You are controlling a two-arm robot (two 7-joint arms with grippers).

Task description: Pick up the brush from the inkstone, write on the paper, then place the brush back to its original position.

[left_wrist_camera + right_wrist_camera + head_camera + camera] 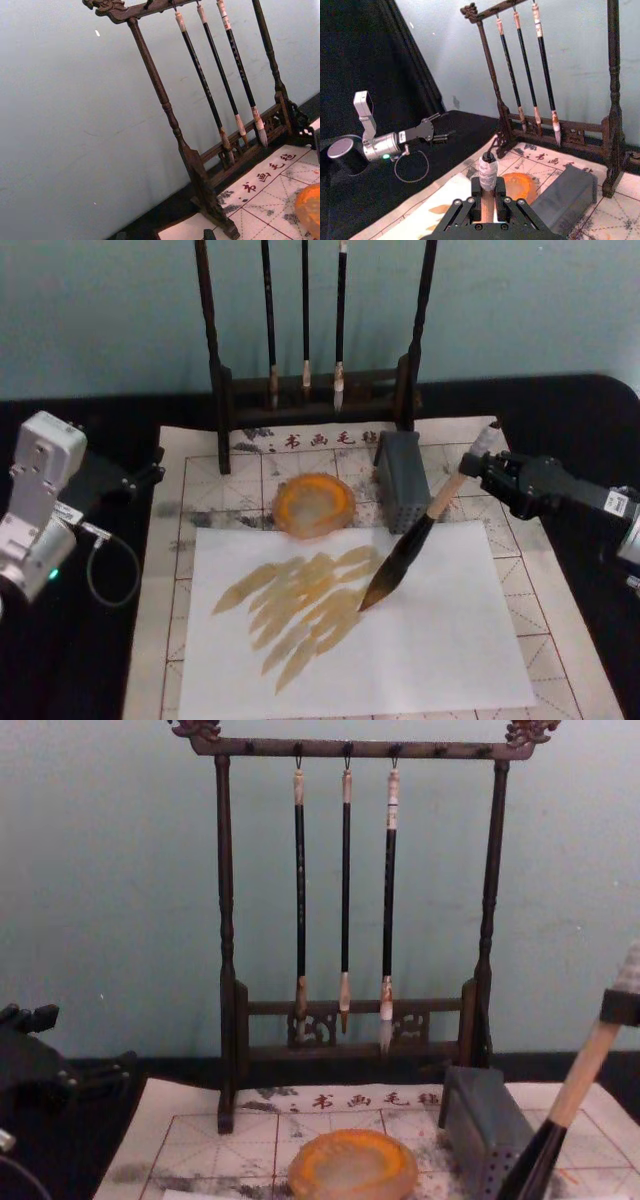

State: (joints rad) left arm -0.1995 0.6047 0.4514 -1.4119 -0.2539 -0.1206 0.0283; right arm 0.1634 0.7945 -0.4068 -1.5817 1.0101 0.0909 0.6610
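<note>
My right gripper (478,466) is shut on the pale upper handle of the brush (443,498), near its wrapped end cap (488,171). The brush slants down to the left. Its black bristles (392,570) touch a plain white sheet (420,650) marked with tan strokes. That sheet lies on the gridded paper (520,570), which has red characters along its far edge. The round orange inkstone (314,505) sits bare just beyond the white sheet, left of the brush. My left gripper (155,468) is parked open over the black cloth at the far left.
A dark wooden rack (310,390) with three thin hanging brushes (345,890) stands behind the paper. A grey perforated box (402,480) stands between the inkstone and the brush handle. Black cloth (110,640) borders the paper on both sides. A cable loop (110,575) lies by the left arm.
</note>
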